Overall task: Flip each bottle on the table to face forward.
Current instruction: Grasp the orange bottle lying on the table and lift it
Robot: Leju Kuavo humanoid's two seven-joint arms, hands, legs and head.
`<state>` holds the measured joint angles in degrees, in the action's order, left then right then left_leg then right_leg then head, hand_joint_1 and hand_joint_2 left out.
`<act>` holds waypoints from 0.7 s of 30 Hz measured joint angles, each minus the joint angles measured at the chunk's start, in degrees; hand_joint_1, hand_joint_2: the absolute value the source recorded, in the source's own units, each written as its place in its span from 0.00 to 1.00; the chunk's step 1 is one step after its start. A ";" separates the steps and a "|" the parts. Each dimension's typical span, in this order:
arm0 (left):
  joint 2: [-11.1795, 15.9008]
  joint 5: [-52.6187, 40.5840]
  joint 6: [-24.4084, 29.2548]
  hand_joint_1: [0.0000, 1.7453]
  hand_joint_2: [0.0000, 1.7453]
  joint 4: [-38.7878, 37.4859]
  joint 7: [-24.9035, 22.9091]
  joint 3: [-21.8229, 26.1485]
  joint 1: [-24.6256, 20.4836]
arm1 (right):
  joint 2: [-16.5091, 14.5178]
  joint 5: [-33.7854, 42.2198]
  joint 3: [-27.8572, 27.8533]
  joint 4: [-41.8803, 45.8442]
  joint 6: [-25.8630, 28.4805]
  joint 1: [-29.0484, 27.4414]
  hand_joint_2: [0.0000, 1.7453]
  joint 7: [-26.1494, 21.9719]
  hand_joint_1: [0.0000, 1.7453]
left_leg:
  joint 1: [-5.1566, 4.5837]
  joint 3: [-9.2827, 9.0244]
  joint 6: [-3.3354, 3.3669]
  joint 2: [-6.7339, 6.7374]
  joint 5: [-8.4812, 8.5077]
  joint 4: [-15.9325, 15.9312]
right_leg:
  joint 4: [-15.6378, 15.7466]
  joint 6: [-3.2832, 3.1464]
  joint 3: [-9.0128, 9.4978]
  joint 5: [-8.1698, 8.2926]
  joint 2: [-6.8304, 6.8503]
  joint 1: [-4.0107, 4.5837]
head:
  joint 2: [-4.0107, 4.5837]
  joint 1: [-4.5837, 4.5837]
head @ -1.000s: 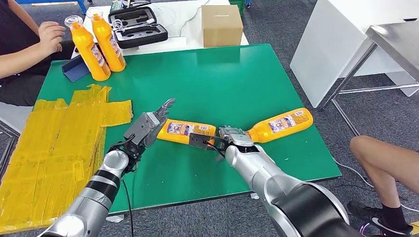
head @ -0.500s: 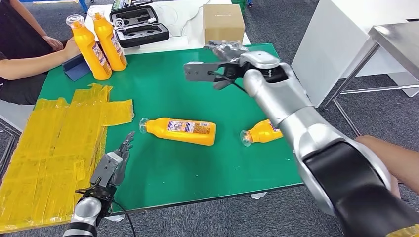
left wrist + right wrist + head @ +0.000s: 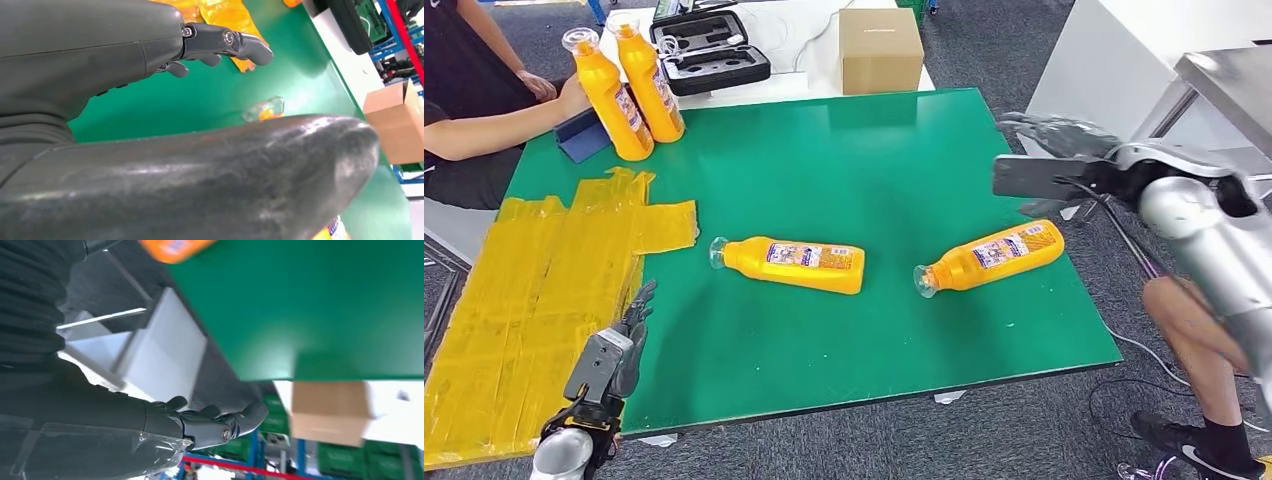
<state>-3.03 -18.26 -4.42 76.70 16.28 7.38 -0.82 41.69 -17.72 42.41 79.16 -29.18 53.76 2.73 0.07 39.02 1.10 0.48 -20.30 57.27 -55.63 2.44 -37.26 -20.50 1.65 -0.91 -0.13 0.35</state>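
Note:
Two orange bottles lie on their sides on the green table (image 3: 864, 170). One lying bottle (image 3: 789, 264) is near the middle, cap to the left, label up. The other lying bottle (image 3: 989, 257) is to its right, cap pointing toward the table's middle. Two more orange bottles (image 3: 629, 88) stand upright at the far left corner. My left hand (image 3: 609, 355) hangs open by the table's near left corner, holding nothing. Off the table's right edge, my right hand (image 3: 1049, 160) is raised above the right bottle, fingers spread and empty. The left bottle's cap (image 3: 264, 108) appears in the left wrist view.
Yellow tape sheets (image 3: 534, 290) cover the table's left part. A person's arm (image 3: 494, 125) rests by the upright bottles beside a blue holder (image 3: 579, 135). Behind the table are a cardboard box (image 3: 881, 50) and a black case (image 3: 709, 52). A person's leg (image 3: 1199, 340) is at right.
My right arm swung up from the bottles, across the back of the table and out past its right edge. My left hand drew back to the near left corner. The right bottle stayed where it was.

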 joint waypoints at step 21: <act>0.81 2.20 -2.03 0.00 0.00 1.60 -1.37 -5.69 -0.62 | 10.60 -15.14 7.42 -6.02 9.49 -10.29 1.00 -0.90 0.00 | -0.01 -0.13 0.01 0.31 -0.08 -0.02 | 0.00 0.07 0.08 -0.05 -0.27 -0.01 | 0.00 -0.01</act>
<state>-2.21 -16.06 -6.45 78.29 14.91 1.69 -1.44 52.29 -32.86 49.83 73.14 -19.69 43.46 1.83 0.07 38.88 1.11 0.79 -20.38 57.24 -55.62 2.51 -37.19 -20.55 1.38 -0.92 -0.13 0.34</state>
